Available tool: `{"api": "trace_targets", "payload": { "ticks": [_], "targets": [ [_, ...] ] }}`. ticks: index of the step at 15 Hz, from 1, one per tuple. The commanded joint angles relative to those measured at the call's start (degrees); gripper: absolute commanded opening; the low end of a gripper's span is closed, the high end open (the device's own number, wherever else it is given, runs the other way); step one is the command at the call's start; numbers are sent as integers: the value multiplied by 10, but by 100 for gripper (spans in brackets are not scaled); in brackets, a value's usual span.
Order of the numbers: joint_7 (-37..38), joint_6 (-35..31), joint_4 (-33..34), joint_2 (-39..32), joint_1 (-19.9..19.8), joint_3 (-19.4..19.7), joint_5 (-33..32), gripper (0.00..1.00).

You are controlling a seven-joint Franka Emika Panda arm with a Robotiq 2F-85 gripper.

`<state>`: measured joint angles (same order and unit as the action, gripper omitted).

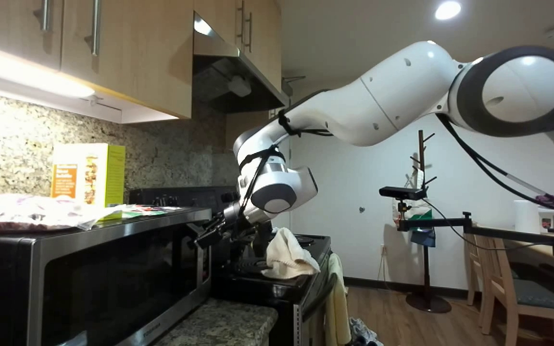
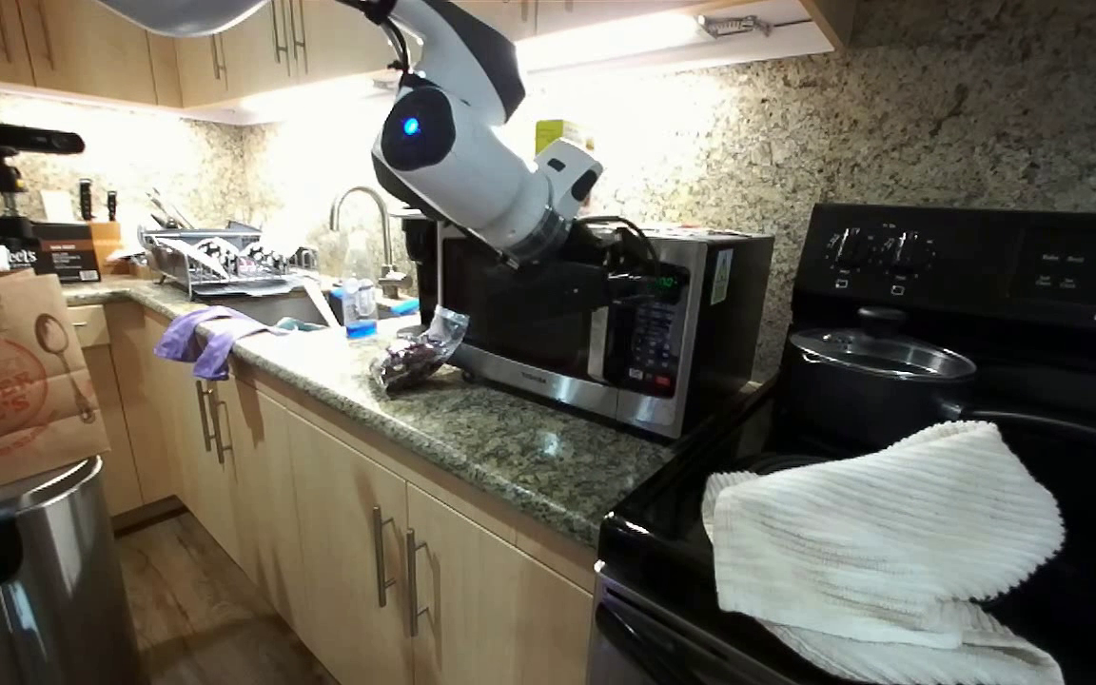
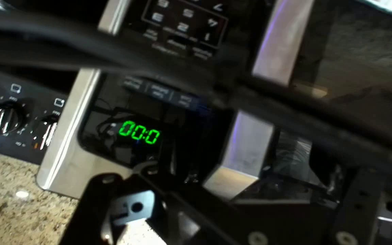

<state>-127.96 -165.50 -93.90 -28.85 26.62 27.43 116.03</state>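
Silver-framed dark microwave [image 1: 113, 278] (green digits [image 3: 139, 132] glowing) stands near the end effector [image 1: 205, 234].

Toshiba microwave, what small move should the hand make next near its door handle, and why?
I'd probably ease the hand slightly toward the microwave door handle without closing yet. In the wrist view the hand looks open and the handle's end appears between its two sides, but contact can't be confirmed, so aligning slowly seems safer.
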Motion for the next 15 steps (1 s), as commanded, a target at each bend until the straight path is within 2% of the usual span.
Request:
{"api": "trace_targets", "payload": {
  "ticks": [1,6,7,8,10,13,14,15],
  "targets": [
    [32,6,-16,11,1,-5,-27,100],
    [49,15,-40,28,4,-6,-40,100],
    [24,41,-10,11,-7,-3,-14,100],
    [70,68,-14,10,-16,-12,-26,100],
    [124,59,-19,0,-11,-16,-32,100],
    [244,-7,-90,24,15,-17,-131,100],
    [276,-60,-108,48,-45,-102,-192,100],
    [339,-65,-147,50,28,-30,-240,100]
  ]
}}
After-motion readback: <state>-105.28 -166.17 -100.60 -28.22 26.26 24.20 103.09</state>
